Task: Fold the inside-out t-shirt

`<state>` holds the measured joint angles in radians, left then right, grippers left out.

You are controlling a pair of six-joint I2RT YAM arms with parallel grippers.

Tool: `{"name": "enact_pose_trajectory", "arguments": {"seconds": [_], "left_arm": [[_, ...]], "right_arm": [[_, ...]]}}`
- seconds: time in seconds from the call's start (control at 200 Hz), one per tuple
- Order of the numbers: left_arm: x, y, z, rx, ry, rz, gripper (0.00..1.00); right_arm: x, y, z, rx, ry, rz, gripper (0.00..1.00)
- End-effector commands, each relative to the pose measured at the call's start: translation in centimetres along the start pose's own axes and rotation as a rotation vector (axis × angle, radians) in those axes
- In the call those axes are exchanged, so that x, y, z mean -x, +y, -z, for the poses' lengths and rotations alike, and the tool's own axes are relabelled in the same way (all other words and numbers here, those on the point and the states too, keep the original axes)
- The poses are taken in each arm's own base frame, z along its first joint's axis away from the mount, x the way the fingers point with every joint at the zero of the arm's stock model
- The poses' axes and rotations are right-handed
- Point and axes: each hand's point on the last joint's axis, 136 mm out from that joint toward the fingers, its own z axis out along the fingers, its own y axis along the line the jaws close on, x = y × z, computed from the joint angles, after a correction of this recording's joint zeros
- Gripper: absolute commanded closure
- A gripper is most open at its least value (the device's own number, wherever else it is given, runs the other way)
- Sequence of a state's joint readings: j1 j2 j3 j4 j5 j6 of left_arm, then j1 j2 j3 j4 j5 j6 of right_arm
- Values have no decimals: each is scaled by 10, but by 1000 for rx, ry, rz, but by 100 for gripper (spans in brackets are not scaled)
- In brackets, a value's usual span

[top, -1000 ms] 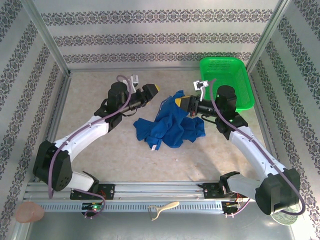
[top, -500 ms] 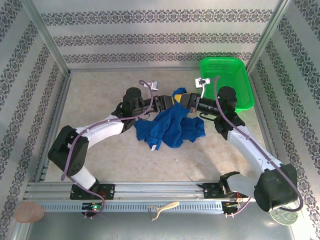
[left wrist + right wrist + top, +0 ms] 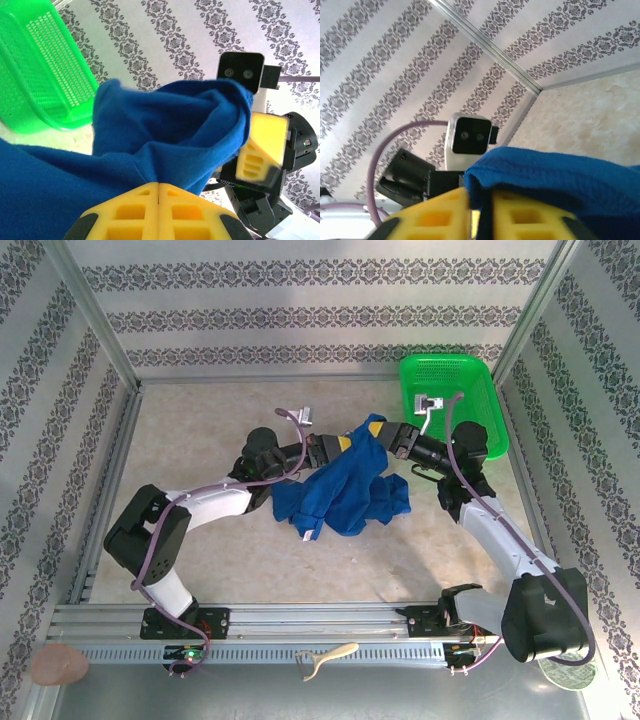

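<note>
Blue t-shirt [image 3: 345, 490] bunched at middle of desk [image 3: 200, 420], one ridge lifted. On that ridge left pincer [image 3: 158, 186] pressed together, cloth just beyond its tips; right pincer [image 3: 479, 199] pinches it opposite. Judged early: nothing flattened, no fold made; spreading, folding left.

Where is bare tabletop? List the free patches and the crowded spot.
Free: far-left table between back wall and left arm; near strip between t-shirt and front rail. Crowded: centre, where the right arm meets the left over the t-shirt, beside the green basket.

Left fingers [image 3: 125, 215] clamped together; right fingers [image 3: 530, 220] opposite, nearly closed
</note>
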<state>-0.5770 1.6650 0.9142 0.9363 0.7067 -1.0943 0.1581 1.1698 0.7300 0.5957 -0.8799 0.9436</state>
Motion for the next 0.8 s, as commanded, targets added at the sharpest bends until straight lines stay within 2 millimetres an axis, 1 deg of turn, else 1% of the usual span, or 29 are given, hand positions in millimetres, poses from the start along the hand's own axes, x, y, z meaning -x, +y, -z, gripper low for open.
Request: {"name": "enact_pose_trajectory", "arguments": {"seconds": [0.0,0.03,0.095,0.12,0.155,0.175,0.195,0.22,0.295,0.405,0.56,0.6,0.794], "left_arm": [[4,-39,9,-81,-14,-75,100],[4,-38,11,-61,-10,-87,100],[2,-34,15,-4,6,-136,100],[2,-34,18,23,8,-162,89],[2,-33,22,68,8,-211,65],[1,-32,25,97,13,-240,54],[1,-32,27,123,19,-268,49],[-1,-32,29,158,34,-311,44],[-5,-33,29,225,85,-404,35],[-4,-36,20,232,126,-459,30],[-4,-28,0,224,177,-490,27],[-6,-24,-4,218,197,-491,26],[-25,-25,-22,140,267,-512,23]], "right_arm": [[8,9,2,37,-33,36,95],[8,8,2,38,-33,33,98],[9,8,2,38,-38,31,100],[8,8,2,38,-37,30,100],[8,7,2,38,-36,26,100],[8,7,2,39,-35,24,100],[8,8,2,41,-34,24,100],[8,10,2,46,-31,23,100],[7,13,2,56,-24,22,100],[7,16,1,64,-19,21,100],[4,23,0,78,-13,21,100],[4,25,0,81,-13,19,100],[5,34,0,96,-15,18,100]]}}
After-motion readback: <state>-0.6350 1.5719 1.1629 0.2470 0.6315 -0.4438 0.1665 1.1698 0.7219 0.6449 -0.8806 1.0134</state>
